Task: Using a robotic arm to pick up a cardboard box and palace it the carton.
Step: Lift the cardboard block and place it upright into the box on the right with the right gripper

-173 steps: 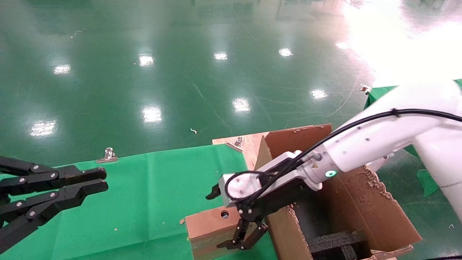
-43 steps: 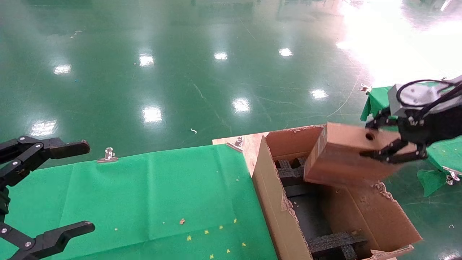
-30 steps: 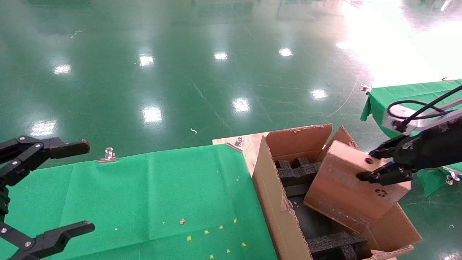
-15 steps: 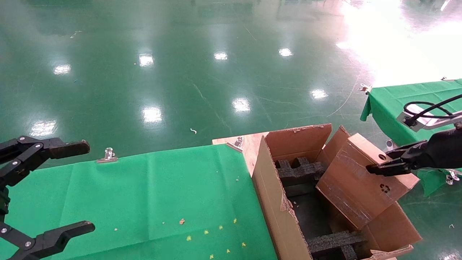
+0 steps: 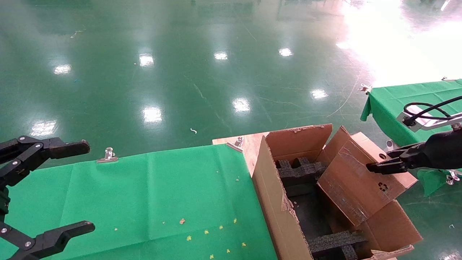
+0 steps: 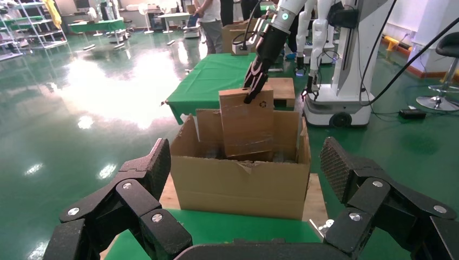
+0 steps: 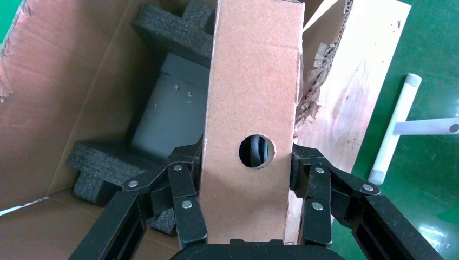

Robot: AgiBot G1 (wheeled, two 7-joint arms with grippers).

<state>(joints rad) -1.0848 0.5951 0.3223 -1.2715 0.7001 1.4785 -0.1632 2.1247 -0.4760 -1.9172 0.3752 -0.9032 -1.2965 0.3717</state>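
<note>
The cardboard box (image 5: 361, 182) is small, brown and closed, with a round hole and a recycling mark. It leans tilted with its lower end inside the carton (image 5: 272, 195). My right gripper (image 5: 379, 165) is shut on the box's upper end at the carton's right side. In the right wrist view the black fingers (image 7: 184, 187) press both sides of the box (image 7: 254, 92), over the carton (image 7: 65, 86). My left gripper (image 5: 54, 187) is open and empty over the green cloth, far left. Its view shows the carton (image 6: 243, 181) and the box (image 6: 246, 127).
Black foam inserts (image 5: 297, 169) lie in the carton, which has ragged flaps and stands on a wooden board (image 5: 249, 142). A green cloth table (image 5: 151, 195) with a metal clip (image 5: 108, 155) lies left of it. Another green table (image 5: 397, 99) stands at the right.
My right gripper took the box from the green cloth, carried it right over the carton and lowered it tilted inside. In the last half second it barely moved. My left gripper opened.
</note>
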